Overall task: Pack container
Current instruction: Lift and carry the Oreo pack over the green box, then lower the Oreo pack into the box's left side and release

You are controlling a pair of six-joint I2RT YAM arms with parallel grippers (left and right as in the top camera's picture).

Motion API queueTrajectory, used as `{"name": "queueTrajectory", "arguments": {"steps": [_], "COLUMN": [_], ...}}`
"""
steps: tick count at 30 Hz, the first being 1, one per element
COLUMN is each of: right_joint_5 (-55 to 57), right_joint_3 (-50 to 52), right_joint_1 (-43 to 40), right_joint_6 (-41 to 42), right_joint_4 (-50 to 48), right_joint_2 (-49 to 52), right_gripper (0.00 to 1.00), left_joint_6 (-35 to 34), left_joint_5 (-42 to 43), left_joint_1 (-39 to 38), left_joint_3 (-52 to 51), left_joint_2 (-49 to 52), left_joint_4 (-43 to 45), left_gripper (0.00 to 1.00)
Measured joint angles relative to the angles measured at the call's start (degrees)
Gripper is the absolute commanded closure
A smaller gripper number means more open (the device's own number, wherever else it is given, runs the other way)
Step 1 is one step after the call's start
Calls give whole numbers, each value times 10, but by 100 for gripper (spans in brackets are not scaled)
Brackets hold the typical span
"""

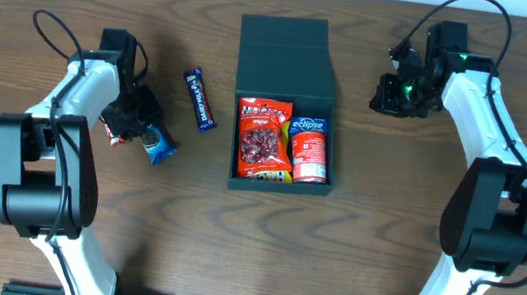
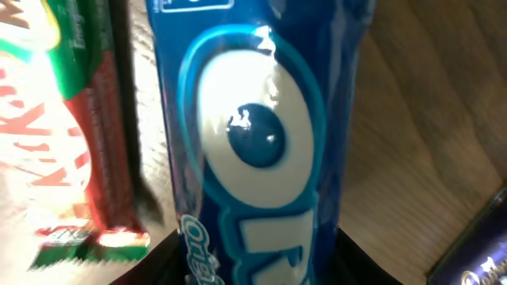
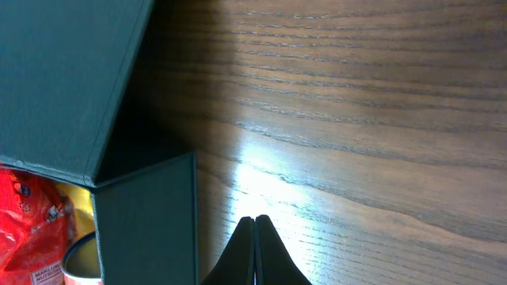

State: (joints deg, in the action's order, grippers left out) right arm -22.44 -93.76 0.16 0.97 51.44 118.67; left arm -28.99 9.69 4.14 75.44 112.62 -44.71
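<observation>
OVERHEAD
- Table (image 1: 329, 266): dark wood grain.
- Container (image 1: 290, 55): slate-blue box at the centre of the table, open, with its flap lid laid back on the far side.
- Container contents: a red snack bag (image 1: 262, 139) on the left and a red-and-white canister (image 1: 309, 150) marked "eclipse" on the right, side by side.
- Dark blue bar (image 1: 201, 100): lies on the table just left of the container, angled.
- Blue Oreo pack (image 1: 159, 145): further left on the table, partly under the left gripper.
- Red-and-white wrapper (image 1: 107, 129): just left of the Oreo pack, mostly hidden.
- Left gripper (image 1: 136, 117): low over these two packs.
- Right gripper (image 1: 392, 93): right of the container's lid and apart from it.

LEFT WRIST
- Oreo pack (image 2: 253, 142): fills the middle of the frame, lengthwise.
- Red-and-white wrapper (image 2: 63, 158): to the left, beside the pack.
- Dark blue bar (image 2: 479, 257): a corner shows at the lower right.
- Fingers (image 2: 150, 265): dark shapes on either side of the Oreo pack at the bottom edge; cannot tell whether they press on it.

RIGHT WRIST
- Right gripper (image 3: 254, 222): tips pressed together with nothing between them, above bare wood.
- Container (image 3: 146, 222): at the left, with the lid panel above and a side wall below.
- Contents: the red bag (image 3: 32, 226) and the canister rim (image 3: 79, 265) show at the lower left.
</observation>
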Motion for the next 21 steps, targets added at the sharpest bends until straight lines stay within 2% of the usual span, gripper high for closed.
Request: {"name": "queueTrajectory", "arguments": {"steps": [5,10,14,21], "right_joint_5": [0,-7,-22,-36], "right_joint_3": [0,0,0,0], "right_joint_1": [-17,-62,-95,-113], "right_joint_6": [1,12,14,16], "right_joint_4": [3,7,9,13], "right_joint_2": [0,0,0,0], "right_gripper": [99,99,99,99], "left_joint_6": [34,79,94,87], "left_joint_5": [-46,-73,-70,-66], "left_joint_1": [-39,-139,-232,-338], "left_joint_3": [68,124,137,137], "left_joint_2": [-21,-70,-82,-80], "left_joint_4": [-33,-21,-8,17], "left_gripper": [94,94,94,94]}}
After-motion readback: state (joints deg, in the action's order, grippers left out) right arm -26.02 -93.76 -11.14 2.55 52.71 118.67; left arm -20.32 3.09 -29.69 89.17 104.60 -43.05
